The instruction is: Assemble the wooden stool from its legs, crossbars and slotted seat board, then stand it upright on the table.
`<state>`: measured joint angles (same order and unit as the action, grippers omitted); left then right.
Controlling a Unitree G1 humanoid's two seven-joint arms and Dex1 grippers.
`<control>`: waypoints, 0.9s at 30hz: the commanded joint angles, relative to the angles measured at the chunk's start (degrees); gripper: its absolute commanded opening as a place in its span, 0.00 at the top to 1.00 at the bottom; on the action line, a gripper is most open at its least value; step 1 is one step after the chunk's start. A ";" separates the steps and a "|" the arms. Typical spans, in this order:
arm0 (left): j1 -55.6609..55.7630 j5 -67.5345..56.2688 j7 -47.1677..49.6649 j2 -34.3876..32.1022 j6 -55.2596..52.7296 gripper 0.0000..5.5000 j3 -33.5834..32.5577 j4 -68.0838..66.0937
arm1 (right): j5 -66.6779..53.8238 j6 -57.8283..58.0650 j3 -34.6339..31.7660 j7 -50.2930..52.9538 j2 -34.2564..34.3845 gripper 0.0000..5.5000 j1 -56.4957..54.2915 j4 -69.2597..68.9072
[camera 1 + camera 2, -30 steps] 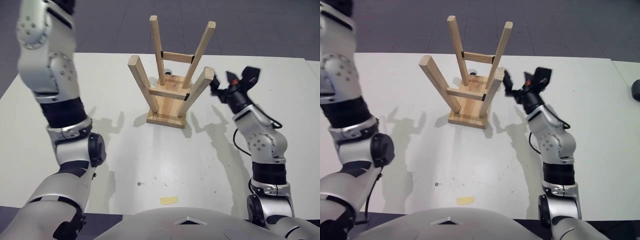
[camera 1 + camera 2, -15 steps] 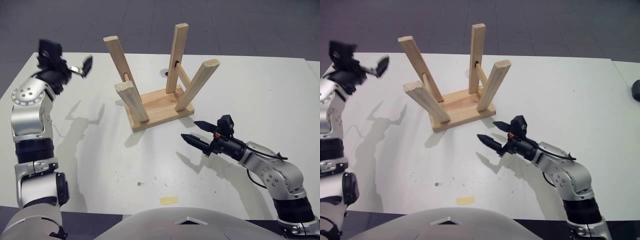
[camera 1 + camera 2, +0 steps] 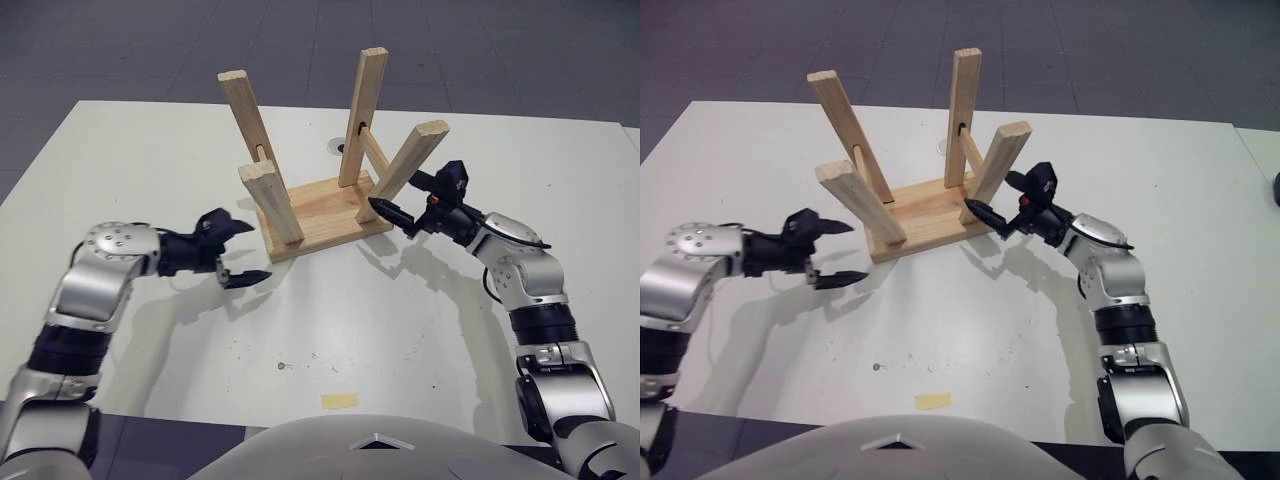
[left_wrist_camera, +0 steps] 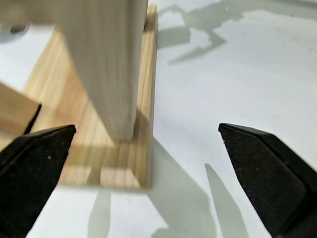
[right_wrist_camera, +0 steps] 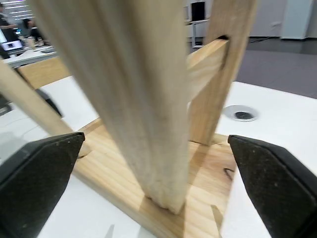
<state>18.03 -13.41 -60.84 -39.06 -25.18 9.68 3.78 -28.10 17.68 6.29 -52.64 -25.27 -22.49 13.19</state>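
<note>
The wooden stool (image 3: 320, 212) rests upside down on the white table (image 3: 420, 330), seat board flat and legs pointing up. A crossbar (image 3: 373, 152) joins the two right-hand legs. My left gripper (image 3: 256, 250) hovers open just left of the seat board's near-left corner. In the left wrist view its black fingers (image 4: 34, 163) frame that corner and the near-left leg (image 4: 106, 64). My right gripper (image 3: 395, 195) is open at the foot of the near-right leg (image 3: 410, 165). In the right wrist view this leg (image 5: 143, 99) stands between the fingers (image 5: 39, 173), untouched.
A round cable hole (image 3: 337, 146) sits in the table behind the stool. A small yellow scrap of tape (image 3: 338, 401) lies near the front edge. Dark floor lies beyond the table's far edge.
My left arm dropped from high at the far left to the stool's near-left corner. My right gripper moved from the table in front up to the near-right leg. The stool turned earlier.
</note>
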 commanded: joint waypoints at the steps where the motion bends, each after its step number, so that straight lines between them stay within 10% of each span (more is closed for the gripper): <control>1: 2.11 1.12 -0.75 -0.40 0.46 0.02 1.28 -1.61 | -1.49 5.55 1.61 -7.30 -3.84 0.02 3.79 -5.01; 21: 4.59 -8.69 -5.75 -1.13 -5.82 0.02 -6.02 -7.32 | -6.57 13.71 -6.14 -4.99 -8.74 0.02 18.00 -21.55; 27: 10.47 -12.11 -11.24 2.83 -9.28 0.02 -2.73 -12.69 | -7.50 16.04 -6.22 -8.97 -9.21 0.20 13.36 -14.69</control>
<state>26.43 -25.16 -70.70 -37.22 -33.60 5.31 -6.77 -35.25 32.80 0.44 -60.64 -34.12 -6.00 -3.78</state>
